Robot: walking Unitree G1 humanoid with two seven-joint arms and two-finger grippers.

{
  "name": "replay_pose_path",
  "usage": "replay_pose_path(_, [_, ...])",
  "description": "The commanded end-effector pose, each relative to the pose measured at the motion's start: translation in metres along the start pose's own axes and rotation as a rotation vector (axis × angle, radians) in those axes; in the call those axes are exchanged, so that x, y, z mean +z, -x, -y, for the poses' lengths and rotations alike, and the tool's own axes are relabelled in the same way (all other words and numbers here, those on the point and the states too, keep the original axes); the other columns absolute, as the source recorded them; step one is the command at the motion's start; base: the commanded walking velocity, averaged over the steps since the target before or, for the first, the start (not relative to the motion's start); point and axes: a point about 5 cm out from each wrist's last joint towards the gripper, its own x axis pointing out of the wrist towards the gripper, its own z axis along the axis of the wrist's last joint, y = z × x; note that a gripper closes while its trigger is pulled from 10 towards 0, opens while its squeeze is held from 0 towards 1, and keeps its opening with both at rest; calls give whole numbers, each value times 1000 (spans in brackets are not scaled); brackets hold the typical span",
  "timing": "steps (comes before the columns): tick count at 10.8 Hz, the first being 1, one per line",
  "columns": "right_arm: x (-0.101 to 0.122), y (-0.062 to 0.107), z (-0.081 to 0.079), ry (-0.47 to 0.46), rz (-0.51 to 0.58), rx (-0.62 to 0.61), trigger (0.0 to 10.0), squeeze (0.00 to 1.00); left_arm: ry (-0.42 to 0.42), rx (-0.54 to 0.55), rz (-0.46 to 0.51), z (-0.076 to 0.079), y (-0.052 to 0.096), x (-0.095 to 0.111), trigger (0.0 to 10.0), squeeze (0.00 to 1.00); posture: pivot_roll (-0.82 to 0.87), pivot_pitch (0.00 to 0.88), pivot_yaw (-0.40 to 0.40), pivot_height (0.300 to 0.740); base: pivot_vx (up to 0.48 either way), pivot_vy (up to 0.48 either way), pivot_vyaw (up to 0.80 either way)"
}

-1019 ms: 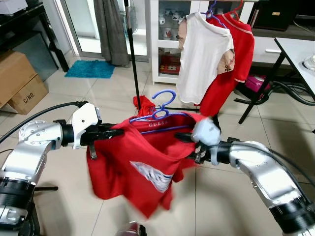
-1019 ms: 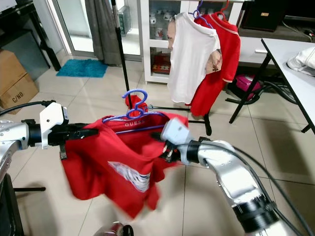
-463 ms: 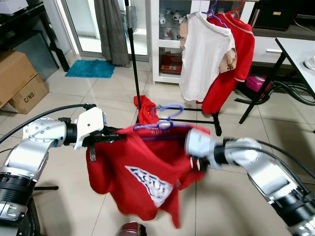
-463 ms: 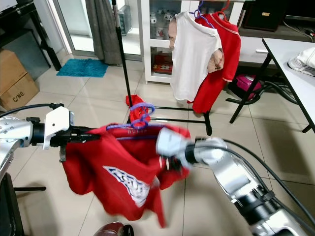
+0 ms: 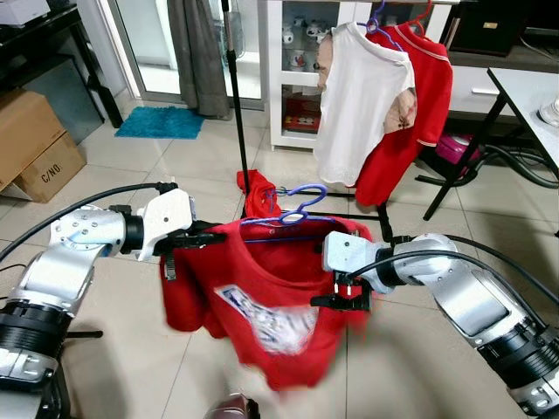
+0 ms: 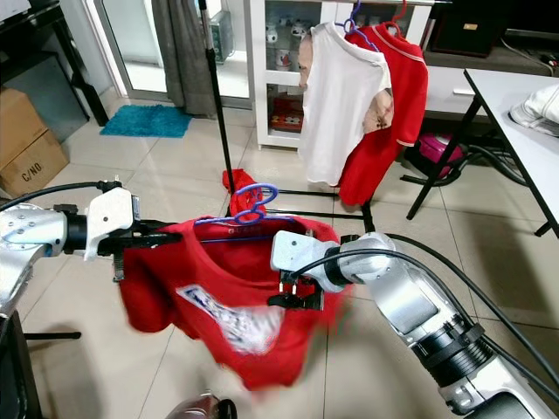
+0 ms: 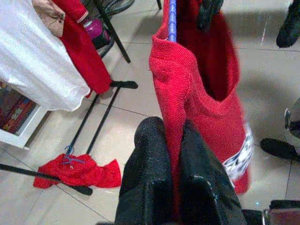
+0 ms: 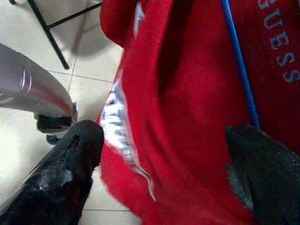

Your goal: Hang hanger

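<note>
A red T-shirt point(image 5: 262, 279) on a blue hanger point(image 5: 293, 205) hangs in front of me, its hook sticking up from the collar. My left gripper point(image 5: 208, 236) is shut on the shirt's left shoulder; in the left wrist view the fingers point(image 7: 150, 178) pinch red fabric below the hanger's bar point(image 7: 172, 21). My right gripper point(image 5: 332, 302) is open at the shirt's right side, below its shoulder. In the right wrist view its fingers point(image 8: 75, 150) stand wide apart with red cloth between them. Behind stands a clothes rack point(image 5: 234, 96) with a white shirt point(image 5: 358, 105) and a red shirt point(image 5: 419, 96).
A red cloth point(image 5: 256, 190) lies at the rack's base. Cardboard boxes point(image 5: 35, 144) stand at the left and a blue mat point(image 5: 162, 122) lies farther back. A white table point(image 5: 533, 92) with black legs and cables stands at the right. A white cabinet point(image 5: 293, 78) is behind the rack.
My right gripper has let go of the shirt's right shoulder, dropped lower and opened. The shirt has swung and now hangs straighter. My left gripper keeps its hold.
</note>
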Motion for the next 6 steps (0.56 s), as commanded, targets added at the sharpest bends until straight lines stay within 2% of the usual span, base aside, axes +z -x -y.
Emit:
replay_pose_path(1, [11, 4, -3, -3, 93, 21, 10000, 1000, -34, 25, 40, -6, 2, 9, 0, 0, 22, 0, 56, 740, 0, 0, 0])
replay_pose_path(2, [37, 23, -3, -46, 337, 51, 10000, 1000, -34, 24, 40, -7, 6, 7, 0, 0, 23, 0, 54, 740, 0, 0, 0])
replay_pose_path(3, [45, 45, 2, -72, 443, 46, 10000, 1000, -35, 25, 39, -8, 10, 5, 0, 0, 20, 0, 55, 740, 0, 0, 0])
replay_pose_path(5, [45, 70, 14, -107, 488, -12, 10000, 1000, -44, 24, 72, -8, 13, 8, 0, 0, 15, 0, 54, 740, 0, 0, 0])
replay_pose_path(6, [40, 78, 20, -128, 455, -77, 10000, 408, -42, 19, 102, -7, 13, 9, 0, 0, 13, 0, 53, 740, 0, 0, 0])
